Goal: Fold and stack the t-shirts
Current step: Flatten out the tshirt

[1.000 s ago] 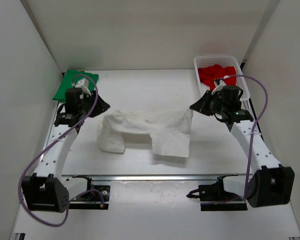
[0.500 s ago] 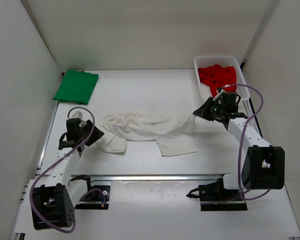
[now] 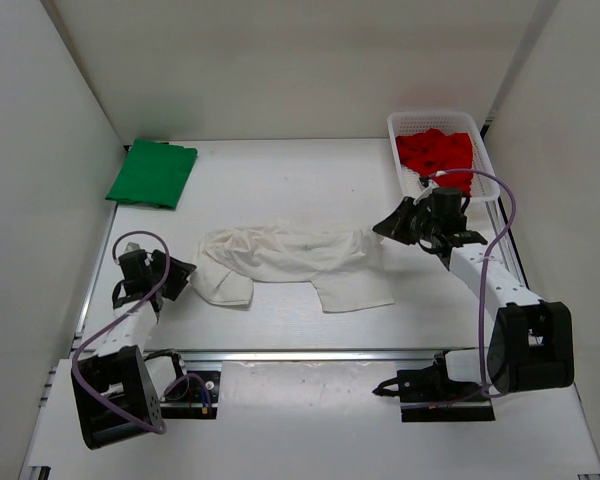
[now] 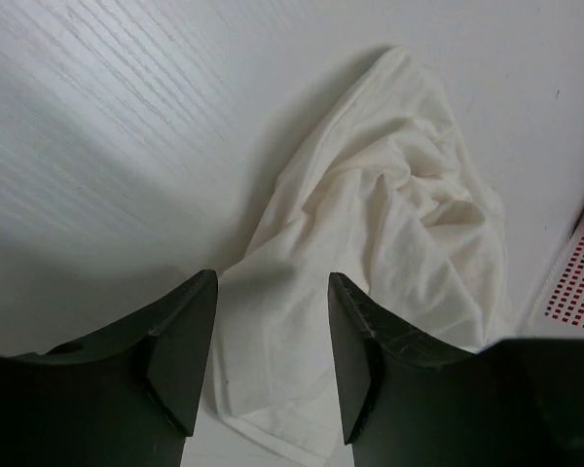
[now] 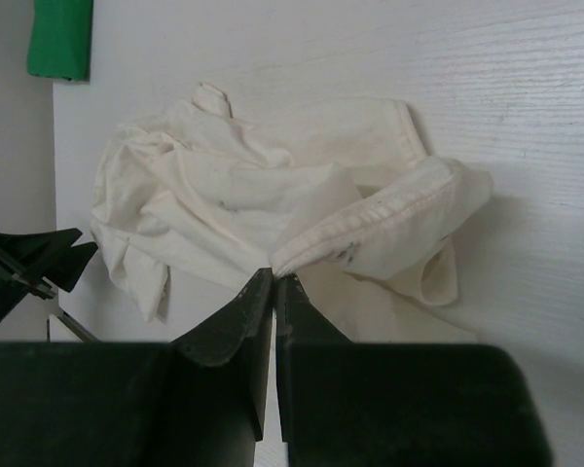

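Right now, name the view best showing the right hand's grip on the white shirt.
Right wrist: the right hand, shut, pinches the white shirt by its hem. Top external shows it tiny; left wrist, only cloth.

A white table [image 3: 310, 180] with a fine wood grain fills the middle. Plain white panels box it in: a back wall [image 3: 280, 60] at 12 o'clock, a left panel [image 3: 40, 150] at 9 o'clock, a right panel [image 3: 570, 150] at 3 o'clock. A metal rail [image 3: 310, 354] runs along 6 o'clock. The light is soft and even
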You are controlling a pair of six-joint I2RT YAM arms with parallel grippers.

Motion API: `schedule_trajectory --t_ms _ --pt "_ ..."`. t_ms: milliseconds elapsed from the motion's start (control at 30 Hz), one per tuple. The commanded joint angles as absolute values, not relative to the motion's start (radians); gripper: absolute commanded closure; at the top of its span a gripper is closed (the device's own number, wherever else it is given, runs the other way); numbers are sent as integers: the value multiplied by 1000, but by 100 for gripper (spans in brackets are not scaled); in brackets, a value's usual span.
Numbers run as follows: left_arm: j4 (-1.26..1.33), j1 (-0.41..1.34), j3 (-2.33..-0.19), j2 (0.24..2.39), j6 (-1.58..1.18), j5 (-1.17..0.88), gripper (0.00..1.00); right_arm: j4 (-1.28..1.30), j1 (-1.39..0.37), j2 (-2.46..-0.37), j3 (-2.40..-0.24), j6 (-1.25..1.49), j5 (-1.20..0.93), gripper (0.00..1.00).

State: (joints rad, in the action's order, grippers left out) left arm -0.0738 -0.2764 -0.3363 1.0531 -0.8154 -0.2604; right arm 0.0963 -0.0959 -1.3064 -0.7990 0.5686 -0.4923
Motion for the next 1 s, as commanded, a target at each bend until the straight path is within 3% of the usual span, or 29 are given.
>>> schedule_trajectory --t_ms 0,333,500,567,700,900,967 --pt "-51 -261 -318 1003 -828 -229 40 40 -95 -1264 -796 571 -514 100" --pt "-35 -200 -288 1074 -831 -212 46 26 -87 -1256 -793 578 -531 100" --pt "-74 -227 -275 1016 -812 -167 32 31 -92 -1256 -790 581 -538 100" --pt "-84 -233 -261 985 -813 -160 33 22 -97 -1252 -792 584 -538 100" --pt "-37 -219 -255 1031 -830 -179 57 20 -101 -1255 -784 591 -546 100" --pt "43 -190 -275 1078 -851 -167 82 5 -109 -1241 -787 588 -543 100" --pt "38 -183 -333 1092 -853 -163 97 6 -109 -1241 -784 589 -549 100"
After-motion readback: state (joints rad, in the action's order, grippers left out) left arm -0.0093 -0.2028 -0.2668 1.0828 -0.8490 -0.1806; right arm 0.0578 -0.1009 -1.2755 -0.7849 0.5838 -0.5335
